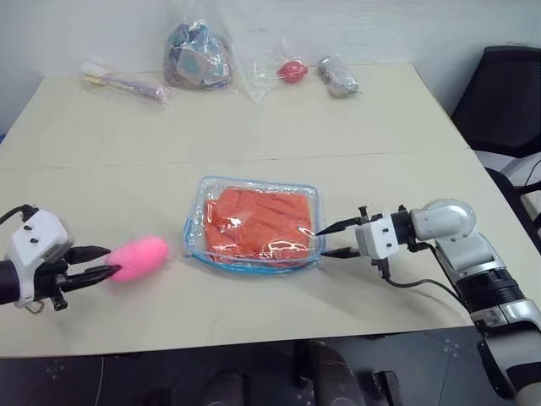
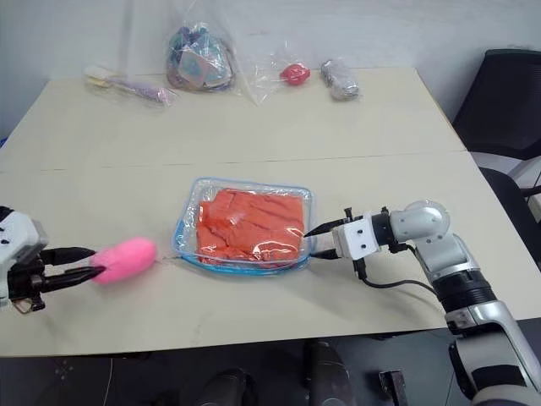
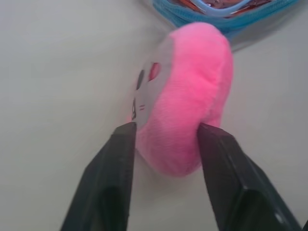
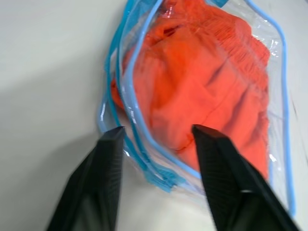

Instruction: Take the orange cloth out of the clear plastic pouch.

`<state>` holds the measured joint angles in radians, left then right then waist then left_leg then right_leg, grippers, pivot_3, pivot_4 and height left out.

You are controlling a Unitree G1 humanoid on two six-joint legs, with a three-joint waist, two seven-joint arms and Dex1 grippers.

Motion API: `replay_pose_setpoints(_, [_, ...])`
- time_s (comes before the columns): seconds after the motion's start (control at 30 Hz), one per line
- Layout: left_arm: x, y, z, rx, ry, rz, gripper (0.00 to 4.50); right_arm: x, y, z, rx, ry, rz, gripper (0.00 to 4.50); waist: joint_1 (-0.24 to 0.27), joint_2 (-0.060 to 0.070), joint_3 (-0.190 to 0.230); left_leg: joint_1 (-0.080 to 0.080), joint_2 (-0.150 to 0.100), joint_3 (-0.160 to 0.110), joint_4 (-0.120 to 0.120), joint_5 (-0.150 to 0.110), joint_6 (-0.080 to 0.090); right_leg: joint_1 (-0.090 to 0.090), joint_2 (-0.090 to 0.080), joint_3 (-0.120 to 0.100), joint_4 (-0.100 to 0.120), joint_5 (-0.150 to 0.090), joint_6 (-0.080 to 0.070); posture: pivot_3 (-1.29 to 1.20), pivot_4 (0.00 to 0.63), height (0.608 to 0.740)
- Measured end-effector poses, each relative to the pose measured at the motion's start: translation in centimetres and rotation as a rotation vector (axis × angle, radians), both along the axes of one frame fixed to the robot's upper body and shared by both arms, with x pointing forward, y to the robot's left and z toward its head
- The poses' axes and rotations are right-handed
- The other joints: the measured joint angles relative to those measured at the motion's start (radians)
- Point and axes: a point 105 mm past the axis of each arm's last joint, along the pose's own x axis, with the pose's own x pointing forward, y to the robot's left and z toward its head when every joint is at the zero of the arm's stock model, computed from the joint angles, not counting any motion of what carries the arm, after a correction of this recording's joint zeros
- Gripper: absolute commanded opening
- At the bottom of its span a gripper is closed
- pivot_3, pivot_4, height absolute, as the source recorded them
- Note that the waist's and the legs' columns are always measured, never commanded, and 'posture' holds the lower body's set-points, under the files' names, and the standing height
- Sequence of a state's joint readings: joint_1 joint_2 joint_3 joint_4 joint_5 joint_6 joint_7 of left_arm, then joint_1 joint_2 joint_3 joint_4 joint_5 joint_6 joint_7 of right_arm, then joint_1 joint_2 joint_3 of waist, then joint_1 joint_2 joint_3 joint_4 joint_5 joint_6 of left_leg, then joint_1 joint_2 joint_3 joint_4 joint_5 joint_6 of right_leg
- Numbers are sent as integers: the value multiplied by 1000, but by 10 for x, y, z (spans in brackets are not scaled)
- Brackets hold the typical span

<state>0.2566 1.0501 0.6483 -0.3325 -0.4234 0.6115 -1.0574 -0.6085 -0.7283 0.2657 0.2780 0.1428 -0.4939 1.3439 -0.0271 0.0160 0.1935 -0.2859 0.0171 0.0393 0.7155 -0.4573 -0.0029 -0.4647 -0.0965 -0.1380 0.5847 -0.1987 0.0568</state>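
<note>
Both jaws gape, left around the pink plush [image 1: 138, 258], right at the clear plastic pouch [image 1: 196, 222] holding the orange cloth [image 1: 258, 222].

The orange cloth [image 1: 260, 222] lies crumpled inside the clear plastic pouch [image 1: 197, 222]. The blue-edged pouch rests flat mid-table, seemingly still closed.

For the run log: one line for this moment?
cloth: inside pouch | left gripper: open around pink plush | right gripper: open at pouch edge
</note>
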Motion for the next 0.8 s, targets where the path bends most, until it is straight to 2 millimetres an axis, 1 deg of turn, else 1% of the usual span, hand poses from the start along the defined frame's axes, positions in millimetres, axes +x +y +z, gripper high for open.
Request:
replay_pose_setpoints(0.1, [-4,-3,-5,-6,11,-7,4051,-5,-1,0,5,14,-12,4180,1,0,0,0,1,0,0,0,0,0,0,0,0,0,0,0,150,740])
replay_pose_setpoints(0.13, [-5,-3,-6,-7,10,-4,4326,-7,-1,2,17,19,-19,4458,1,0,0,0,1,-1,0,0,0,0,0,0,0,0,0,0,150,740])
replay_pose_setpoints(0.17, [-5,-3,-6,-6,6,-3,4444,-7,-1,4,29,24,-29,4500,1,0,0,0,1,-1,0,0,0,0,0,0,0,0,0,0,150,740])
replay_pose_setpoints(0.23, [-8,-5,-3,-2,-24,-11,4444,-11,-3,10,49,39,-54,4500,2,0,0,0,3,-2,0,0,0,0,0,1,0,0,0,0,150,740])
replay_pose_setpoints(0.27, [-10,-5,2,-6,-56,-28,4444,-14,-5,13,65,66,-76,4500,3,0,0,0,5,-2,0,-1,0,0,0,1,0,0,0,0,150,740])
replay_pose_setpoints(0.33, [-17,-4,19,5,-122,-61,4444,-25,-9,21,97,146,-113,4500,7,0,0,-2,8,-2,1,-2,0,-1,0,-1,-1,0,0,0,150,740])
replay_pose_setpoints(0.4, [-20,-5,35,62,-155,-93,4444,-33,-12,32,128,205,-138,4500,11,0,0,-1,8,-2,2,-2,0,0,2,0,-1,0,0,0,150,740])
replay_pose_setpoints(0.5, [-16,-21,50,146,-181,-191,4444,-42,-7,51,216,304,-167,4500,24,0,0,-1,7,0,1,-3,1,1,3,1,0,0,0,0,150,740])
replay_pose_setpoints(0.53, [-10,-28,54,155,-202,-220,4444,-45,-6,54,236,343,-177,4500,28,0,0,-1,7,0,1,-3,1,2,3,2,0,0,0,0,150,740])
replay_pose_setpoints(0.6, [7,-47,60,177,-275,-282,4444,-48,-3,57,262,414,-202,4500,37,1,0,2,6,-1,2,-3,1,2,2,3,0,0,0,0,150,740])
replay_pose_setpoints(0.63, [18,-59,62,203,-328,-325,4444,-50,-1,57,271,441,-213,4500,43,1,0,1,3,-1,2,-3,1,2,2,4,1,0,0,0,150,740])
replay_pose_setpoints(0.67, [24,-70,62,232,-364,-369,4444,-53,3,59,275,453,-211,4500,43,0,0,1,1,-1,1,-3,1,1,2,4,1,0,0,0,150,740])
replay_pose_setpoints(0.7, [29,-78,58,275,-383,-419,4444,-55,6,60,287,467,-212,4500,43,0,0,0,0,0,0,-3,1,1,2,4,1,0,0,0,150,740])
replay_pose_setpoints(0.73, [34,-86,49,322,-385,-476,4444,-57,10,61,305,481,-211,4500,41,0,0,0,0,2,-1,-4,2,1,3,2,1,0,0,0,150,740])
replay_pose_setpoints(0.8, [43,-95,36,366,-383,-533,4444,-58,13,60,325,497,-219,4500,34,0,0,-1,-1,4,-1,-4,2,0,4,0,0,1,1,0,150,740])
